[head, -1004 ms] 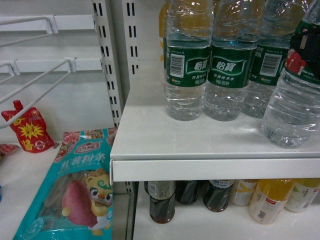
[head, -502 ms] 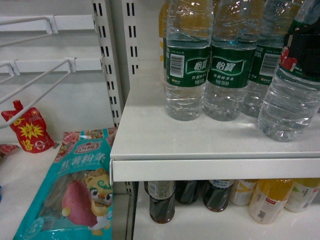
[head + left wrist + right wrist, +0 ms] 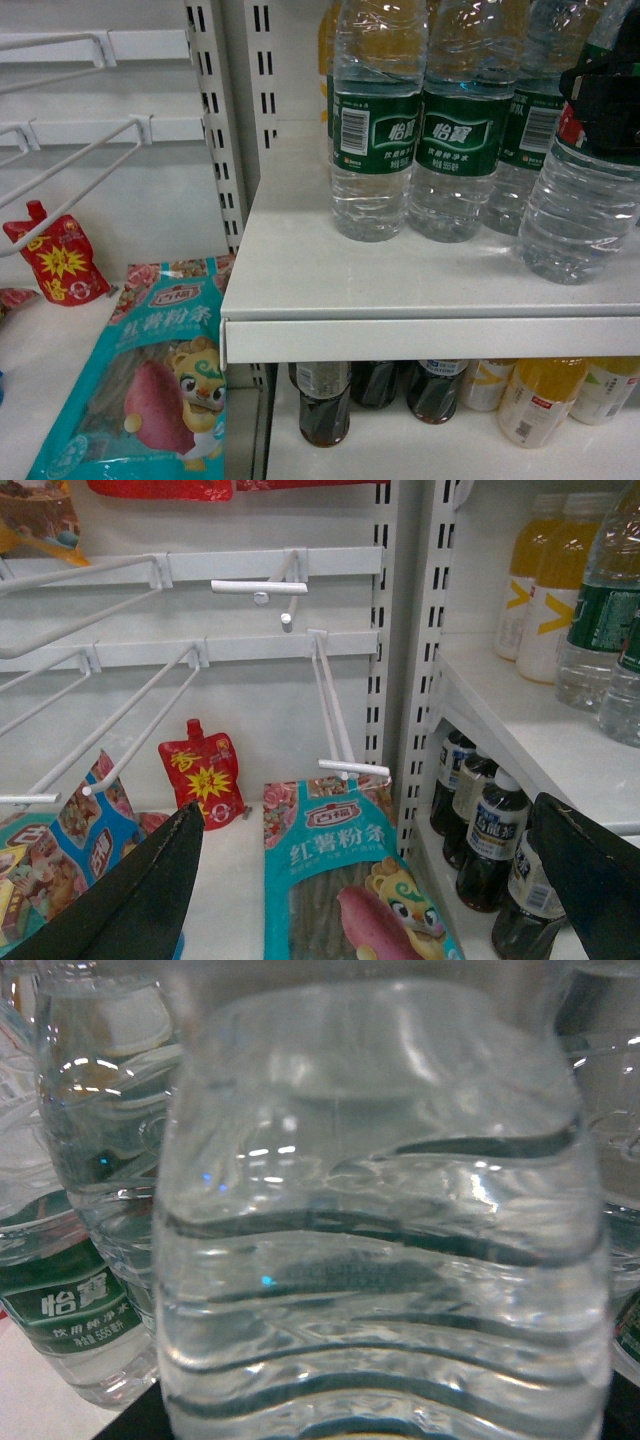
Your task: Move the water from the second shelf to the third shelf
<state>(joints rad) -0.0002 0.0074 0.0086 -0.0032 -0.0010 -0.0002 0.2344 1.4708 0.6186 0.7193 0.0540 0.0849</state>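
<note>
Several water bottles with dark green labels stand in a row on the white shelf. One more water bottle sits in front of them at the right edge, slightly tilted, its base close to the shelf top. My right gripper, black, is shut on it at label height. In the right wrist view that ribbed clear bottle fills the frame and hides the fingers. My left gripper hangs open and holds nothing, over the low shelf to the left.
Under the shelf stand dark drink bottles and orange juice bottles. A teal noodle packet and a red pouch lie on the left. White wire hooks jut out there. A slotted upright divides the bays.
The held bottle has shifted slightly up and back toward the row with the right gripper; in the last half second it barely moved. Nothing else in the head view moved.
</note>
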